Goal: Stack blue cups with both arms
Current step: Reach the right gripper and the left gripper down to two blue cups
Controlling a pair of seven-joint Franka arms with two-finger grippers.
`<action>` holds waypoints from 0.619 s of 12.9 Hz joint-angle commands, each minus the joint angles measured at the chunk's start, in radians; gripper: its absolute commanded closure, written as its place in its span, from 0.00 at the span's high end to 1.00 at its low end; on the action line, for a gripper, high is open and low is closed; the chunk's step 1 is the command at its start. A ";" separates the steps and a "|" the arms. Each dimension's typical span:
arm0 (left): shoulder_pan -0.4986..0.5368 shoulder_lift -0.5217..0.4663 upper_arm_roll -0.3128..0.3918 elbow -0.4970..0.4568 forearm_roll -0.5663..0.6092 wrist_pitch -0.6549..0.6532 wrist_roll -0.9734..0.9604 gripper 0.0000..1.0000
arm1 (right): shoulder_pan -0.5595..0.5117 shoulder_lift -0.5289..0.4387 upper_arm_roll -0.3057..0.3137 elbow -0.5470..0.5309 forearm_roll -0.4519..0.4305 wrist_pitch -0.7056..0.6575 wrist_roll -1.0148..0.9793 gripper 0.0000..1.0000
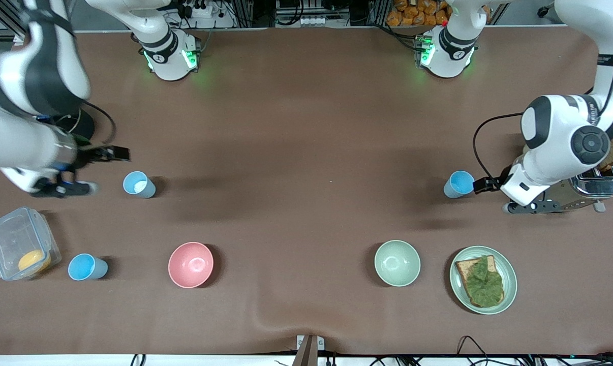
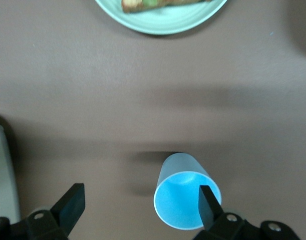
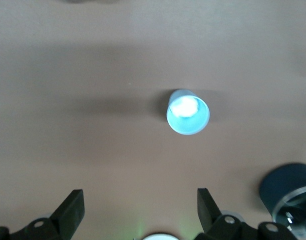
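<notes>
Three light-blue cups stand upright on the brown table. One cup (image 1: 459, 184) is toward the left arm's end. My left gripper (image 1: 532, 207) hovers beside it, open and empty. In the left wrist view (image 2: 140, 205) one fingertip (image 2: 207, 202) overlaps this cup's (image 2: 185, 197) rim. A paler cup (image 1: 139, 184) is toward the right arm's end. My right gripper (image 1: 65, 189) hovers beside it, open and empty. In the right wrist view (image 3: 140, 207) this cup (image 3: 187, 112) stands apart from the fingers. A third cup (image 1: 87, 267) stands nearer the front camera.
A pink bowl (image 1: 190, 264) and a pale green bowl (image 1: 397, 263) stand near the front. A green plate (image 1: 507, 295) holds toast with lettuce; it also shows in the left wrist view (image 2: 162, 20). A clear container (image 1: 11, 239) and a toaster (image 1: 596, 184) sit at the table's ends.
</notes>
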 commanded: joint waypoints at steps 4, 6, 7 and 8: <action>0.014 -0.017 -0.015 -0.095 -0.015 0.050 0.019 1.00 | -0.009 -0.060 -0.003 -0.373 -0.017 0.342 -0.018 1.00; 0.014 0.005 -0.017 -0.102 -0.017 0.050 0.019 1.00 | -0.009 -0.045 -0.003 -0.430 -0.030 0.444 -0.019 1.00; 0.014 0.011 -0.018 -0.105 -0.017 0.050 0.022 1.00 | -0.011 -0.021 -0.003 -0.430 -0.056 0.475 -0.019 1.00; 0.008 0.022 -0.024 -0.116 -0.017 0.052 0.022 1.00 | -0.011 -0.007 -0.003 -0.430 -0.063 0.496 -0.019 1.00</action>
